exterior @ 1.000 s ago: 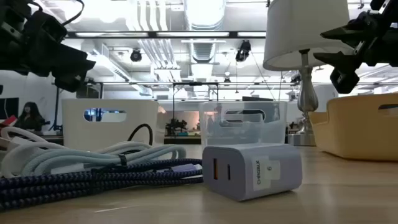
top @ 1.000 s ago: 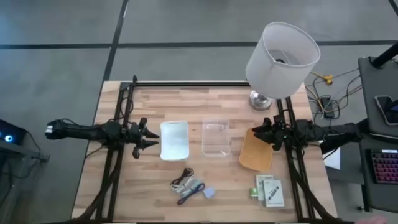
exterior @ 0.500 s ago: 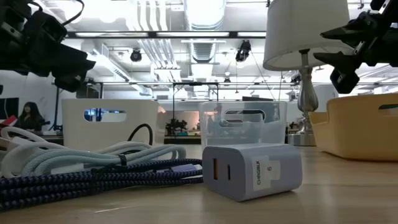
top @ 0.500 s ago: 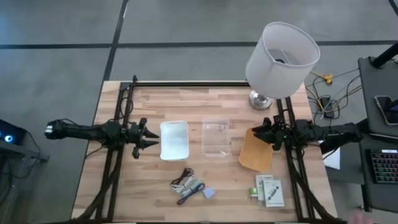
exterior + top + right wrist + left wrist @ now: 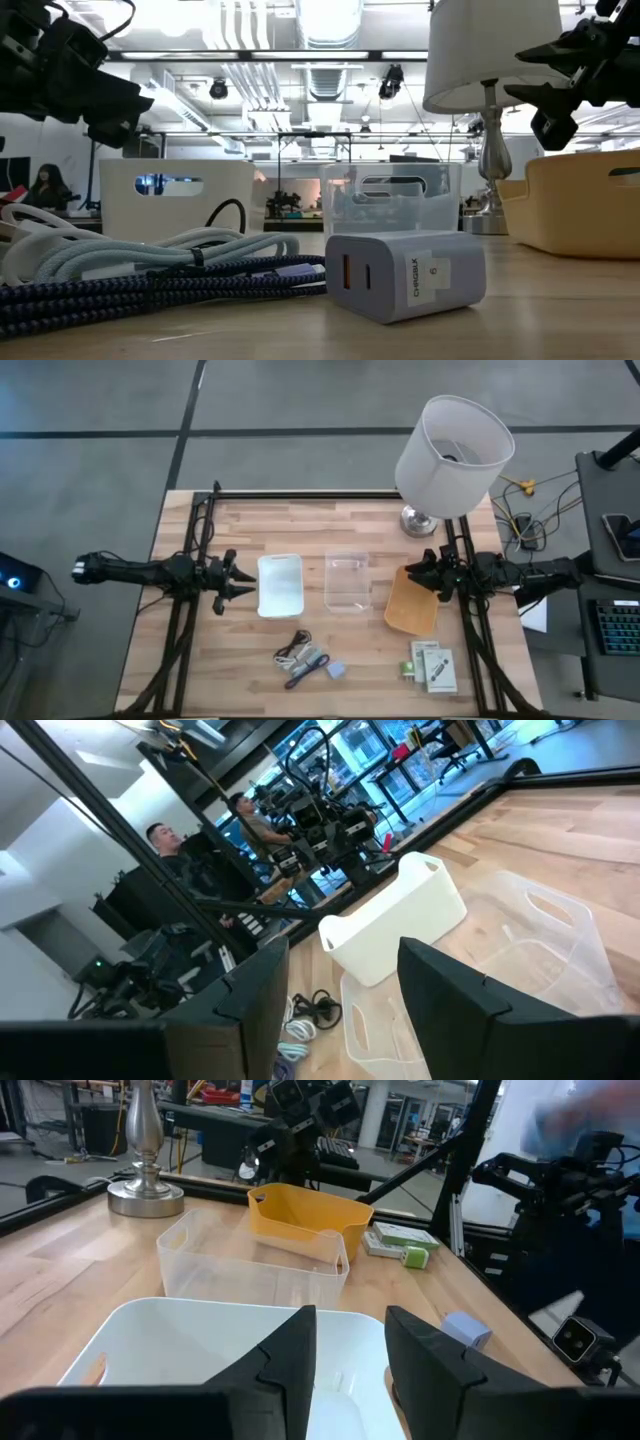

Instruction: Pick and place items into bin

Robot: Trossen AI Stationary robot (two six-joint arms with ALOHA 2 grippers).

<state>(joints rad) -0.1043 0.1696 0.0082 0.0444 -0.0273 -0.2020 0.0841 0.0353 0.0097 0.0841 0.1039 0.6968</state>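
Observation:
The items lie along the table's near edge: a dark-and-white cable bundle (image 5: 300,658), a lavender-blue charger block (image 5: 336,670) (image 5: 405,275), a small green piece (image 5: 408,671) and flat white packets (image 5: 436,666). My left gripper (image 5: 236,582) (image 5: 350,1348) hovers open at the left side of the white bin (image 5: 281,584), well above the table. My right gripper (image 5: 414,574) (image 5: 345,988) hovers open over the far corner of the yellow bin (image 5: 412,602). Neither touches anything.
Three bins stand in a row across the table's middle: white, clear (image 5: 348,582) and yellow. A lamp (image 5: 452,452) stands at the far right corner, its shade overhanging the table. Black frame rails (image 5: 186,610) run along both sides. Bare wood lies toward the far edge.

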